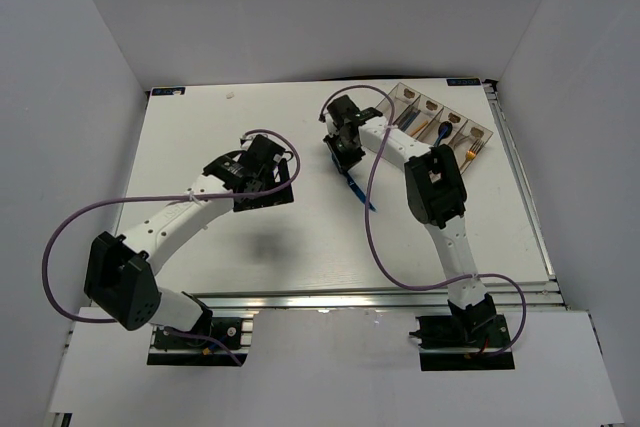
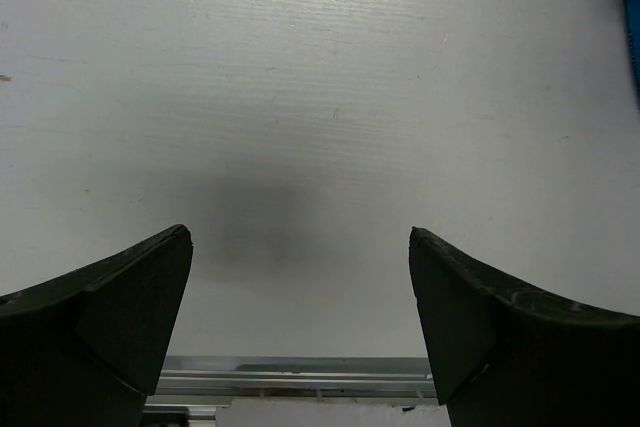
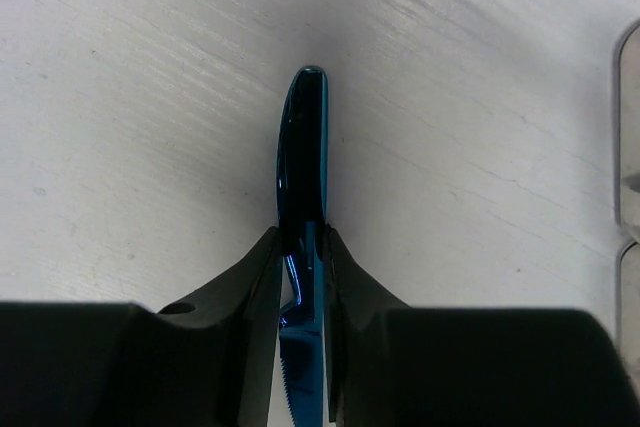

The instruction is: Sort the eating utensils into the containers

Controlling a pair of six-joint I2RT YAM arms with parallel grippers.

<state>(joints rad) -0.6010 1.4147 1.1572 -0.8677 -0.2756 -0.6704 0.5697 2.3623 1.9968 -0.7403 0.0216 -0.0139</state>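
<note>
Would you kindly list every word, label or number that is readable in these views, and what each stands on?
No text can be read.
The sticker at the table's far left corner: too small to read.
The second sticker at the far right corner: too small to read.
The blue knife: no lettering visible.

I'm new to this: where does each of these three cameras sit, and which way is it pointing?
Top external: above and behind the arms, looking down on the table, tray and both arms.
Left wrist: on the left arm, facing bare table between the fingers of the open left gripper.
Right wrist: on the right arm, looking past the right gripper, shut on the blue knife.
Shared: top and right wrist both show that knife.
</note>
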